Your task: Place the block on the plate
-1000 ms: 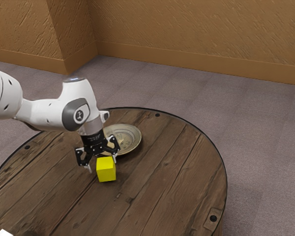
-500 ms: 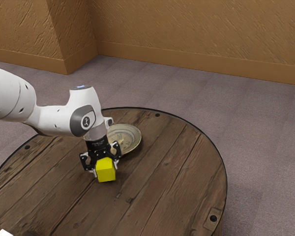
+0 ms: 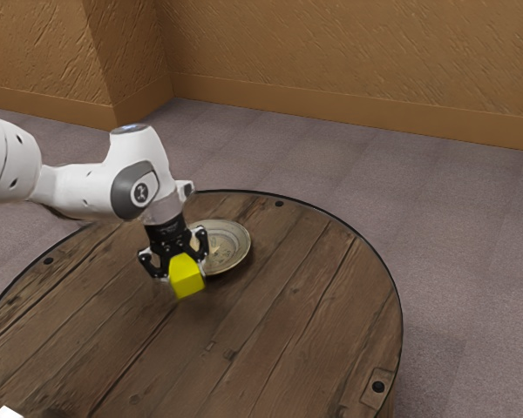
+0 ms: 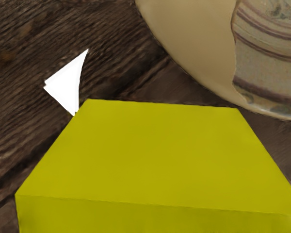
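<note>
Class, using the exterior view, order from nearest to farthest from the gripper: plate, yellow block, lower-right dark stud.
1. Yellow block: held between the jaws.
2. Plate: toward the exterior view's right.
3. Dark stud: lower right, near the table's edge.

The round table of brown planks has a dark rim and dark round studs near its edge; a shallow beige plate with a patterned middle lies on it
</note>
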